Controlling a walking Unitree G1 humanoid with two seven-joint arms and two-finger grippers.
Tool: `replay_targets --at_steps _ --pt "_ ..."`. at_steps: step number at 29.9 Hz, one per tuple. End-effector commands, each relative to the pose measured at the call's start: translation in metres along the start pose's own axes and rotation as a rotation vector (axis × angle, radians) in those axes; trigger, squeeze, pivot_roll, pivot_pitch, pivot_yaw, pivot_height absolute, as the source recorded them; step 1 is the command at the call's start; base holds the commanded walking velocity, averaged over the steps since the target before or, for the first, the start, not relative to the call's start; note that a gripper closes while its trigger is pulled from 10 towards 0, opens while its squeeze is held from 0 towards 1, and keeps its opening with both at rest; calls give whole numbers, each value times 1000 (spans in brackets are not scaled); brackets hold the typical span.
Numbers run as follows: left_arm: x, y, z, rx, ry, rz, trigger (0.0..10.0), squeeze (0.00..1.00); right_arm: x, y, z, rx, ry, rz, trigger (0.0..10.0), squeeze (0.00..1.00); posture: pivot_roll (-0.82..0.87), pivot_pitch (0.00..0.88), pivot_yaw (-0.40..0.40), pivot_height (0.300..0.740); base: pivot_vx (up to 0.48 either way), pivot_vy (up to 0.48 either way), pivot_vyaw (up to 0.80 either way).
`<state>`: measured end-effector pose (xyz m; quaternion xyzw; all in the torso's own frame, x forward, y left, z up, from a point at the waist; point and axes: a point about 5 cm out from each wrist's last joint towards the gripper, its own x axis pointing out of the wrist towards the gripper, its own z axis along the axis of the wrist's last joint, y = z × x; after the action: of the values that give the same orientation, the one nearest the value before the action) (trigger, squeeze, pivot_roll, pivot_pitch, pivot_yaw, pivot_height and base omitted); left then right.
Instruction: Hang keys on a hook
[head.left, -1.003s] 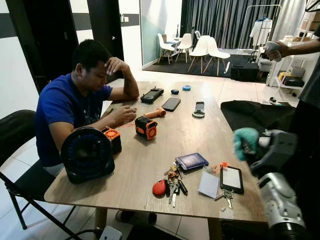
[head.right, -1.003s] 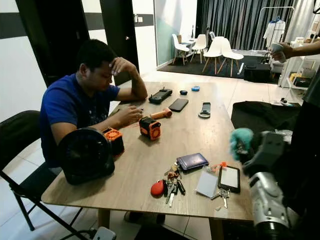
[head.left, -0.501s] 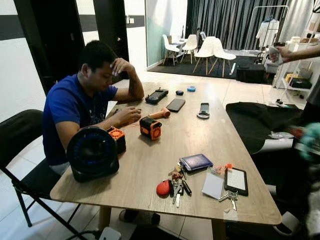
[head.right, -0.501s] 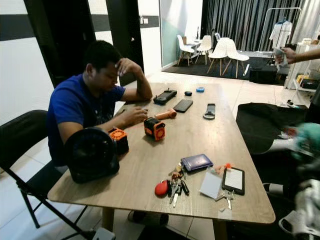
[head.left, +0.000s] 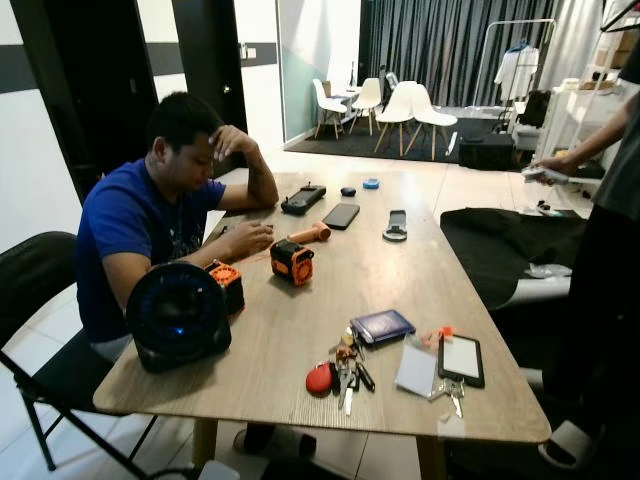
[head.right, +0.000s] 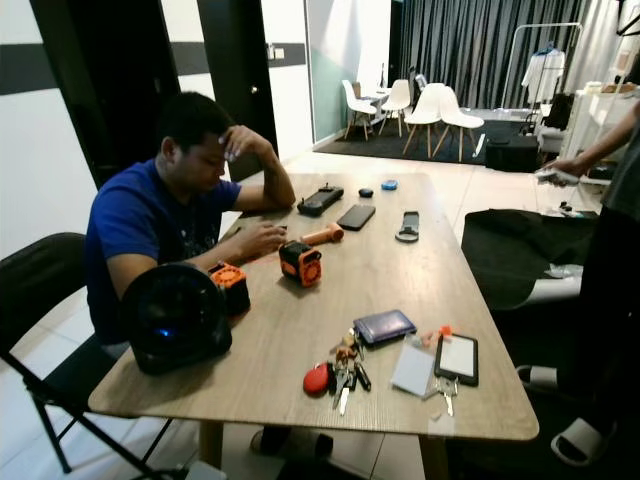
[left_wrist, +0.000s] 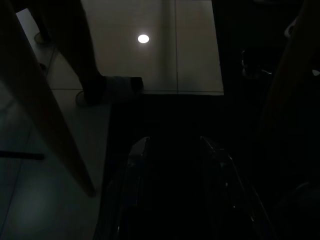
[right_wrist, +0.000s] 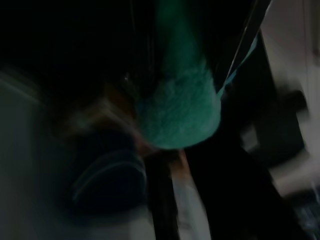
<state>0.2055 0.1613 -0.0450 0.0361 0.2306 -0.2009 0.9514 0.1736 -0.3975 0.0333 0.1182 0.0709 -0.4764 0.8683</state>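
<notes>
The right gripper (right_wrist: 172, 165) pinches a fluffy green key fob (right_wrist: 180, 112), so it hangs ready for a hook. The left gripper (left_wrist: 172, 150) hangs spread over the floor (left_wrist: 150, 60).

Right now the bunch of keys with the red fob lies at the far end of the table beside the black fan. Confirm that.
Not quite. The keys lie at the near end of the table, as the left eye view shows, apart from the black fan.
</notes>
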Motion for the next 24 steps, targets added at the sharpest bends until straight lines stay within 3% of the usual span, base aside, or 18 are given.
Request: replay_targets --at_steps 1,3,4,5,6,7,8,9,11,12,15,16,17,18,19,23,24 --pt "-1 4 -4 19 36 3 10000 0 -28 7 -63 -107 281 65 10000 0 50 15 28 740 0 0 0" --pt "-1 4 -4 19 36 3 10000 0 -28 7 -63 -107 281 65 10000 0 50 15 28 740 0 0 0" --pt "-1 3 -4 18 45 5 10000 0 -45 16 -89 -166 385 128 10000 0 54 15 27 740 0 0 0" --pt "-1 3 -4 18 45 5 10000 0 -45 16 -89 -166 385 128 10000 0 54 15 27 740 0 0 0" --pt "0 3 -5 27 58 15 10000 0 -61 29 -108 -216 459 215 10000 0 60 16 23 740 0 0 0" --pt "0 3 -5 27 58 15 10000 0 -61 29 -108 -216 459 215 10000 0 60 16 23 740 0 0 0" --pt "0 5 -7 36 83 41 10000 0 -77 46 -125 -253 526 317 10000 0 63 18 23 740 0 0 0" --pt "0 5 -7 36 83 41 10000 0 -77 46 -125 -253 526 317 10000 0 63 18 23 740 0 0 0" --pt "-1 9 -10 32 112 79 10000 0 -100 71 -143 -303 608 483 10000 0 62 19 24 740 0 0 0" --pt "-1 9 -10 32 112 79 10000 0 -100 71 -143 -303 608 483 10000 0 62 19 24 740 0 0 0" --pt "-1 9 -11 25 115 88 10000 0 -115 93 -150 -350 623 642 10000 0 64 18 23 740 0 0 0" --pt "-1 10 -11 21 115 91 10000 0 -120 101 -152 -361 626 703 6627 0 62 16 22 740 0 0 0" --pt "-2 10 -12 18 115 93 10000 0 -123 106 -153 -369 627 744 4039 0 62 13 20 740 0 0 0" --pt "-2 10 -12 18 115 93 10000 0 -123 106 -153 -369 627 744 4039 0 62 13 20 740 0 0 0" --pt "-2 10 -12 16 116 95 10000 0 -124 109 -153 -378 629 769 0 0 63 12 17 740 0 0 0" --pt "-2 9 -13 16 121 98 10000 0 -125 111 -153 -415 629 796 0 0 67 6 8 740 0 0 0" --pt "-3 8 -14 17 122 99 10000 0 -126 111 -154 -449 631 808 10000 0 67 6 8 740 0 0 0"
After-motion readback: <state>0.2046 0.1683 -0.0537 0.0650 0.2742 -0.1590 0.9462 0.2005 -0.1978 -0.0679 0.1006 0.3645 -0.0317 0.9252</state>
